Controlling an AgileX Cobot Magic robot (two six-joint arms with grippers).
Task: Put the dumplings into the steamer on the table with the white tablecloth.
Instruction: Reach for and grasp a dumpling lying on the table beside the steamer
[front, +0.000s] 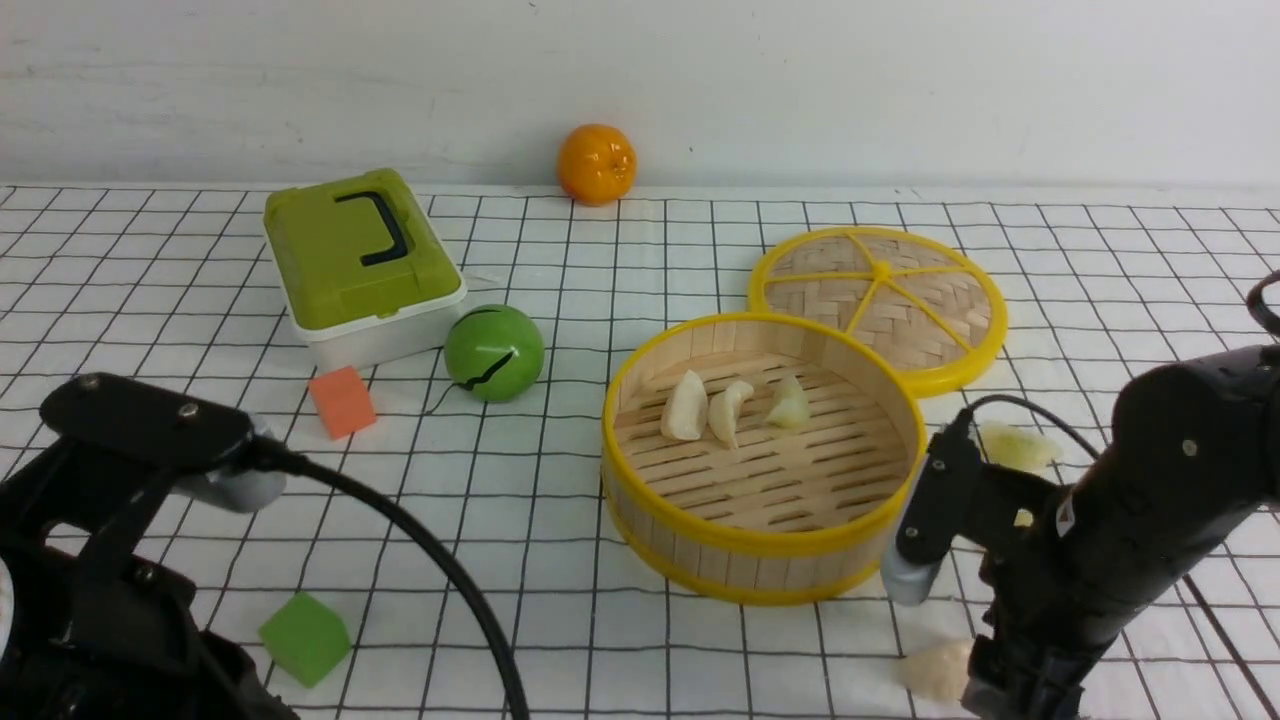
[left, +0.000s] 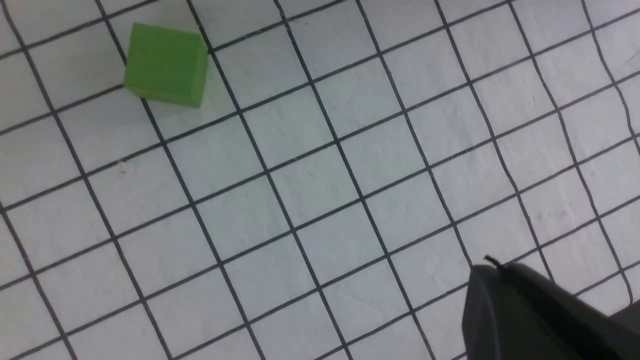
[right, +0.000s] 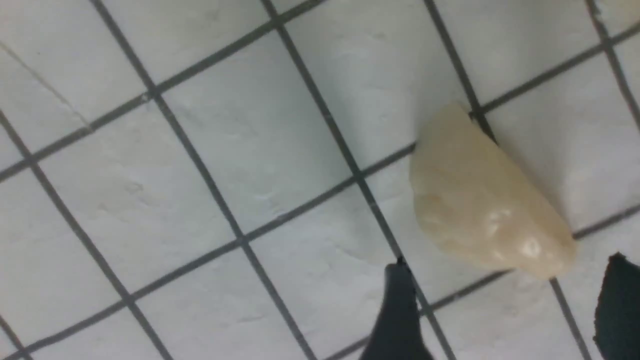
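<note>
- Nearest us, the right gripper (right: 507, 265) hangs low over the white tablecloth (front: 560, 480) at the near right, its jaws spread wide and gripping nothing.
- One dumpling (right: 485, 200) lies flat on the cloth with its broad end in the gap between the tips. Its long axis slants across the grid, narrow end pointing away from the gripper.
- We take the left gripper (left: 492, 282), near left, as clenched and empty.
- Three dumplings (front: 728, 408) lie in the steamer (front: 760, 565), towards its far left side; another dumpling (front: 1015, 445) lies just right of it.
</note>
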